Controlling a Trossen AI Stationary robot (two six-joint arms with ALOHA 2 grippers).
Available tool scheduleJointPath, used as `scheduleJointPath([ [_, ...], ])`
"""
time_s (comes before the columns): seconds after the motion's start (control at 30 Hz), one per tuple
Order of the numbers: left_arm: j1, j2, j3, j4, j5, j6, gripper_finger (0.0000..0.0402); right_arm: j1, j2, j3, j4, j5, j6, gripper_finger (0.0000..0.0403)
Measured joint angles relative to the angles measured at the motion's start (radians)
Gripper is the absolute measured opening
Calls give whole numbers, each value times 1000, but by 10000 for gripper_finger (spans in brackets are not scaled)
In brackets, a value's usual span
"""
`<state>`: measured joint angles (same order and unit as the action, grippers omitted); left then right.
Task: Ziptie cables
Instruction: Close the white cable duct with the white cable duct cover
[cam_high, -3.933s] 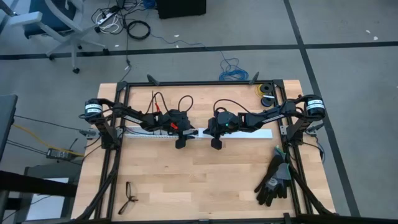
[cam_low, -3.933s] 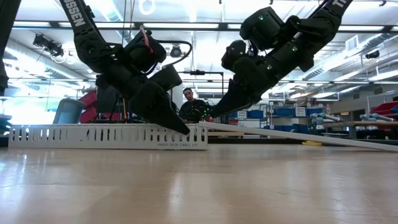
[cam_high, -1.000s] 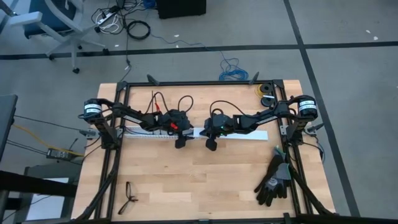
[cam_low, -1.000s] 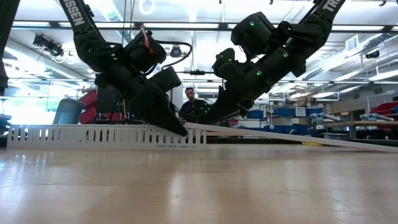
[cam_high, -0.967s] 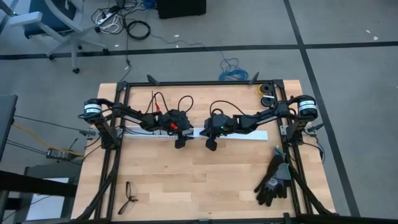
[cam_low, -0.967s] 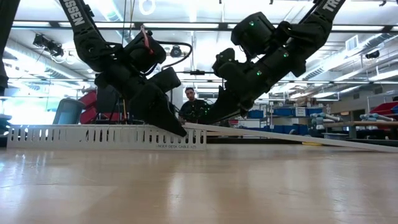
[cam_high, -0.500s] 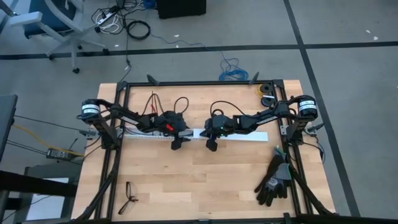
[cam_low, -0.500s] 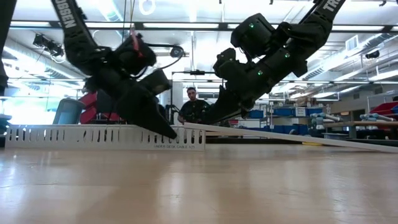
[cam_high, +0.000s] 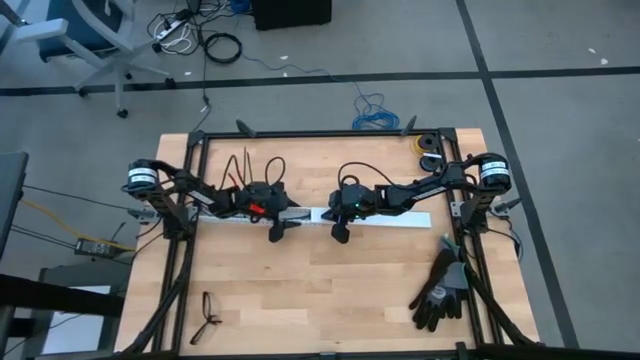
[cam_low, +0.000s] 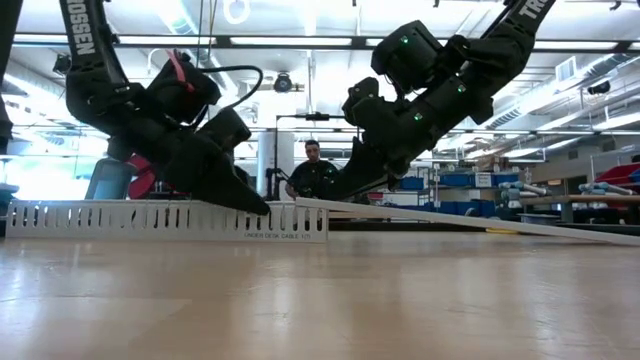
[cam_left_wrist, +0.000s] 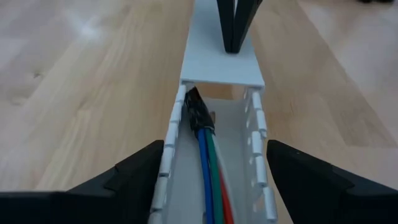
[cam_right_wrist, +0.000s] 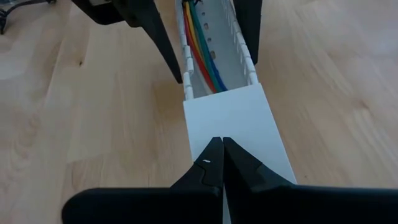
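1. The slotted white channel (cam_high: 235, 219) lies across the middle of the wooden surface (cam_high: 320, 290); everything below is placed against it.
2. The cables (cam_left_wrist: 208, 163) lie inside the channel along its length: blue, green and red strands in the left wrist view, with yellow and orange too in the right wrist view (cam_right_wrist: 200, 53). Their dark sheathed end (cam_left_wrist: 196, 110) points toward the channel's end, just short of it.
3. A flat white cover strip (cam_right_wrist: 236, 134) meets that end of the channel and runs on away from it; in the low view (cam_low: 460, 217) it slopes up toward the channel.
4. The left gripper (cam_left_wrist: 214, 177) straddles the channel near that end, jaws spread wide, one finger (cam_left_wrist: 134, 177) on each side outside the walls, grasping nothing.
5. The right gripper (cam_right_wrist: 222, 163) sits over the cover strip just beyond the channel's end, jaws clenched tight together with their tips on the strip.
6. A pair of black gloves (cam_high: 440, 290) lies well away from the channel, near the surface's right edge.
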<state>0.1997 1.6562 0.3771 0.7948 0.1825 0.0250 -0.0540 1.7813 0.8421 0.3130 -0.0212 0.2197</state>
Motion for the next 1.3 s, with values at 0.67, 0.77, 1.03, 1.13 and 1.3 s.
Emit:
scheduleJointPath([
  [0.67,0,7,1,11,-14,27,214,-13,2,17,36,-53,13,0],
  [0.77,0,7,10,10,-14,26,214,-19,3,42,34,-60,-3,0],
  [1.03,0,9,17,-8,-13,24,214,-33,147,171,-7,-119,-15,0],
  [1.13,0,8,18,-10,-13,24,214,-32,208,238,-1,-126,-52,0],
  [1.3,0,8,18,-6,-13,23,214,-33,248,317,-14,-154,-101,0],
])
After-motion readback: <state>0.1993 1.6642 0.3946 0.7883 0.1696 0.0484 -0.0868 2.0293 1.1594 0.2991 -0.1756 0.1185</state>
